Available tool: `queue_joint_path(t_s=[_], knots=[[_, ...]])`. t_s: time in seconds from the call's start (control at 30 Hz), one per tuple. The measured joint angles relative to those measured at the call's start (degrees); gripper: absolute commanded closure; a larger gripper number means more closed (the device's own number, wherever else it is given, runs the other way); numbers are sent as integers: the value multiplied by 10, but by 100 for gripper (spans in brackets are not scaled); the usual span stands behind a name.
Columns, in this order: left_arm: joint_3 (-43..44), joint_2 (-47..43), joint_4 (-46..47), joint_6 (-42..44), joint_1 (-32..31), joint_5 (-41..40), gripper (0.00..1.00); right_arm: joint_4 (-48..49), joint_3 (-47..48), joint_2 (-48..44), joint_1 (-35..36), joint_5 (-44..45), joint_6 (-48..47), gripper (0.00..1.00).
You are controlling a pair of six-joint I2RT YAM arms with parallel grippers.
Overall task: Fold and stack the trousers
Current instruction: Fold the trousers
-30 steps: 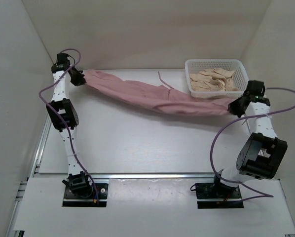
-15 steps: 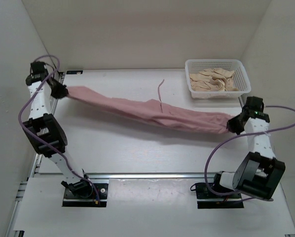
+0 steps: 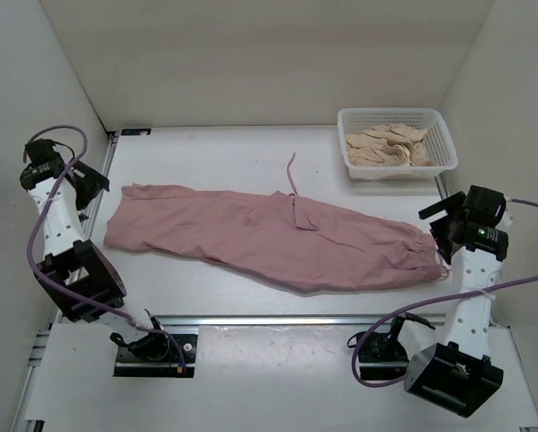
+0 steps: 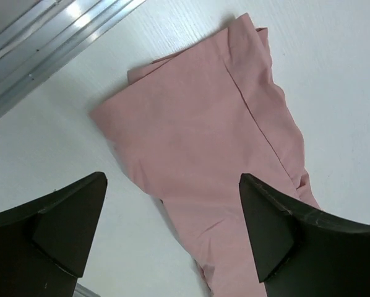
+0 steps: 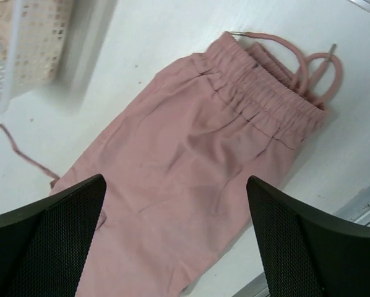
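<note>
The dusty-pink trousers [image 3: 269, 234] lie spread flat across the table, running from left to right. Their elastic waist [image 5: 265, 102] and drawstring [image 5: 309, 65] are at the right end, and the leg ends [image 4: 191, 117] are at the left. My left gripper [image 3: 91, 184] hovers just off the left end, open and empty, with the cloth below its fingers [image 4: 172, 180]. My right gripper [image 3: 440, 220] hangs over the waist end, also open [image 5: 176, 184], holding nothing. A loose pink cord [image 3: 292, 171] trails up from the trousers' middle.
A white basket [image 3: 395, 112] holding beige garments [image 3: 390, 146] stands at the back right, close behind the right arm. White walls enclose the table on three sides. An aluminium rail [image 3: 287, 319] runs along the front edge, and another [image 4: 49, 37] along the left side.
Both grippers opened and let go of the trousers. The cloth, stretched in the air between them, dropped and now lies flat. Both arms drew outward and toward the near edge.
</note>
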Motion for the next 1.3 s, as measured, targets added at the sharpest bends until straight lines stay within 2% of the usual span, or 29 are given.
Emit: queue_joint_path(t_s=[0.07, 0.13, 0.23, 0.57, 0.7, 0.83, 0.87, 0.9, 1.13, 1.3], knots=[[-19, -7, 13, -1, 0, 11, 0, 0, 8, -6, 0, -15, -8, 1], [-55, 1, 28, -8, 0, 27, 5, -3, 15, -4, 0, -44, -17, 1], [-94, 51, 40, -22, 0, 32, 8, -6, 31, 10, 0, -89, -29, 1], [-56, 190, 60, -45, -2, 16, 10, -15, 52, 20, 0, -151, -43, 1], [-31, 236, 66, -51, -3, 5, 22, -14, 41, 21, 0, -158, -43, 1], [-6, 267, 64, -59, -3, -2, 63, -16, 30, 21, 0, -158, -43, 1], [-3, 271, 63, -60, -3, -1, 87, -16, 29, 21, 0, -158, -43, 1], [2, 274, 61, -63, -3, -1, 90, -16, 28, 21, 0, -157, -43, 1], [23, 267, 55, -39, -31, -31, 90, -16, 26, 21, 0, -158, -43, 1], [65, 194, 24, 2, -86, -63, 90, -16, 26, 21, 0, -161, -43, 1]])
